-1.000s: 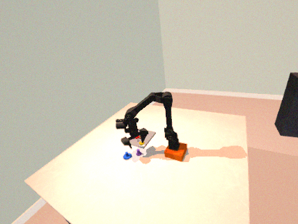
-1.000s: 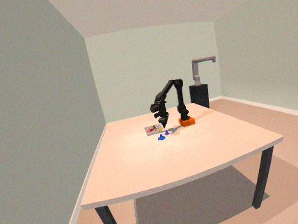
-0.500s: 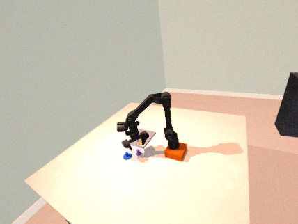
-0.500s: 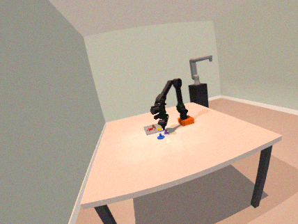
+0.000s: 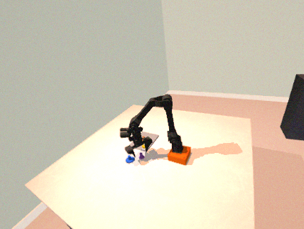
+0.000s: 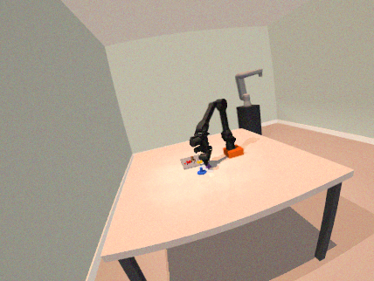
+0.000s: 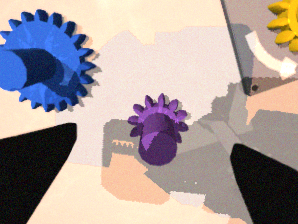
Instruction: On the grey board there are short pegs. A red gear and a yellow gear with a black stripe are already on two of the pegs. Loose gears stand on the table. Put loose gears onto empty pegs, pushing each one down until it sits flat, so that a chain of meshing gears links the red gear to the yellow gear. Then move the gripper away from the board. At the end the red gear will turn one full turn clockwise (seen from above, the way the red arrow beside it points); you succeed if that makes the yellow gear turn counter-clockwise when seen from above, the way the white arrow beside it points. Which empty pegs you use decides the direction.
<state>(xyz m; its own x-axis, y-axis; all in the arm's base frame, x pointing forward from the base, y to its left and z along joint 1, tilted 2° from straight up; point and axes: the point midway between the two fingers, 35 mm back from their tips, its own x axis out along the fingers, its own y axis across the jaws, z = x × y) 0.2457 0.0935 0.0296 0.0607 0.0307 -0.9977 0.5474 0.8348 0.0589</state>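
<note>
My gripper [image 5: 140,152] [image 7: 154,141] is open and empty, low over the table. Its fingers stand either side of a small purple gear [image 5: 141,156] [image 6: 208,167] [image 7: 158,149], which stands upright on the table, its knob toward the wrist camera. A larger blue gear [image 5: 130,159] [image 6: 201,171] [image 7: 44,41] stands beyond the left finger. The grey board [image 5: 153,136] [image 6: 185,167] [image 7: 239,27] carries the yellow gear [image 5: 143,146] [image 6: 199,162] [image 7: 291,25] and the red gear [image 6: 188,162]. A small brown gear [image 6: 192,158] is beside the red one. The pegs are too small or hidden to tell.
The white arrow [image 7: 264,55] lies beside the yellow gear at the board's near corner, upper right in the wrist view. The arm's orange base [image 5: 179,156] [image 6: 233,151] stands on the table, to the right of the board in the top and exterior views.
</note>
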